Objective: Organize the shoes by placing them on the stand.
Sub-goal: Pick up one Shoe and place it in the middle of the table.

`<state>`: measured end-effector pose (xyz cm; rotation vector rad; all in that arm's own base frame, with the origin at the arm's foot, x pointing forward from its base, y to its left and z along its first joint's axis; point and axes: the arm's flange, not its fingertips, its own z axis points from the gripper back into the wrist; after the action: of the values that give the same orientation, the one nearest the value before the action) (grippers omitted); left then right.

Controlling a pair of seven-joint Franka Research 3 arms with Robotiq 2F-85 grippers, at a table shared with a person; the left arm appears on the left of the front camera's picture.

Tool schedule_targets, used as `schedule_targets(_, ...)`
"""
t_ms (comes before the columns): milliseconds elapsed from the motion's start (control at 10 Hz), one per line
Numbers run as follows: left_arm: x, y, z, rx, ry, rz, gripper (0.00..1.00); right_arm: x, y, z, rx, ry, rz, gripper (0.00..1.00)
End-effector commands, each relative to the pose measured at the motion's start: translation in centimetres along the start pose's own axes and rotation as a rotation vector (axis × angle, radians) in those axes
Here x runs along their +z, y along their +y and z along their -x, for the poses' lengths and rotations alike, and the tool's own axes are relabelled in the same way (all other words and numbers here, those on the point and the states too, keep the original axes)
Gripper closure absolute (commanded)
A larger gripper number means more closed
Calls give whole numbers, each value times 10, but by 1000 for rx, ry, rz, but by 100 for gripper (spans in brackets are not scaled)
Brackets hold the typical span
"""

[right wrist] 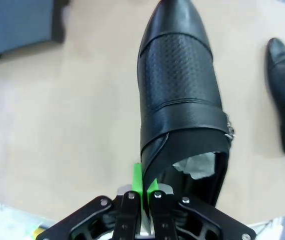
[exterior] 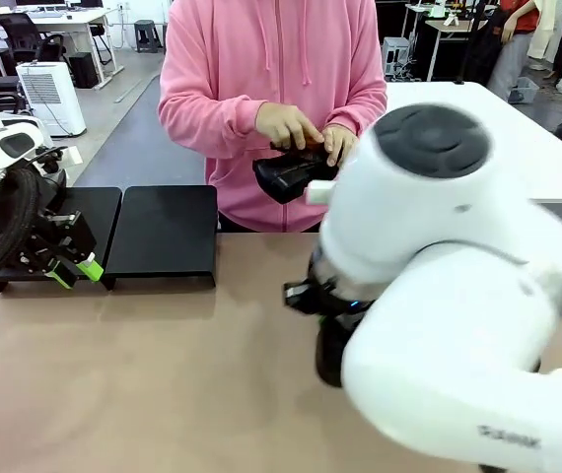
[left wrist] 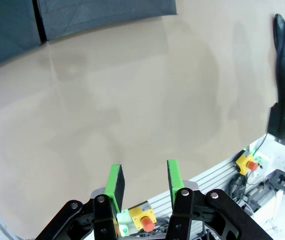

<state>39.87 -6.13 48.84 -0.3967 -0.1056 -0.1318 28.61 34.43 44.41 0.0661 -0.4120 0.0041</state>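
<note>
Legible text: none.
Sole marking: one short line of grey lettering [exterior: 509, 437] on the white glossy plastic casing of the right robot arm [exterior: 458, 325]. It sits low on the shell, well below and to the right of the person's hands [exterior: 306, 133], and is too blurred to read.
</note>
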Motion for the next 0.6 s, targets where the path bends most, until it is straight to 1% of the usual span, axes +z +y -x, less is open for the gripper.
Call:
schedule_targets(0, 0, 1, -2, -5, -9, -1, 52, -32, 30, -12, 18, 20, -22, 100)
schedule_targets(100, 0, 1, -2, -5, -9, -1, 52, -44, 42, -7, 13, 7, -8, 100)
schedule_targets(200, 0, 1, -2, -5, -9, -1, 52, -54, 47, -3, -25, -2, 16, 100)
schedule_targets(500, 0, 1, -2, -5, -9, -1, 52, -78, 50, 8, -32, 28, 39, 100)
